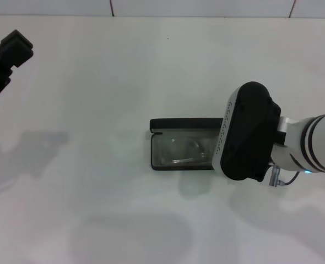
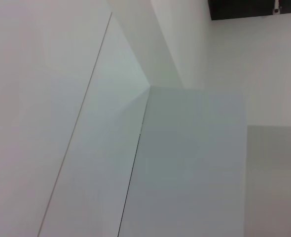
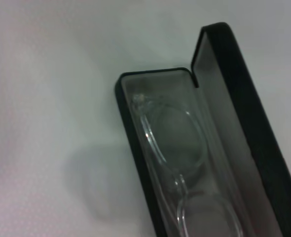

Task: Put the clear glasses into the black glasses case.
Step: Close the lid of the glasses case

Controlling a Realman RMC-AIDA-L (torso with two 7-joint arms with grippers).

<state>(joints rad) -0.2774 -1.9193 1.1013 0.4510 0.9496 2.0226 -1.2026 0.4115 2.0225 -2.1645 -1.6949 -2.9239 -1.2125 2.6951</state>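
Note:
The black glasses case (image 1: 163,125) lies open in the middle of the white table, its lid standing up along the far side. The clear glasses (image 1: 182,149) lie inside on the grey lining. In the right wrist view, the clear glasses (image 3: 177,148) rest in the tray of the black glasses case (image 3: 135,148), beside the raised lid (image 3: 244,108). My right arm's black wrist housing (image 1: 248,132) hangs over the case's right end and hides that end and the gripper below it. My left gripper (image 1: 7,52) is parked at the table's far left corner.
The white table (image 1: 96,110) carries nothing else that shows. A tiled wall edge (image 1: 206,8) runs along the back. The left wrist view holds only white wall panels (image 2: 185,163).

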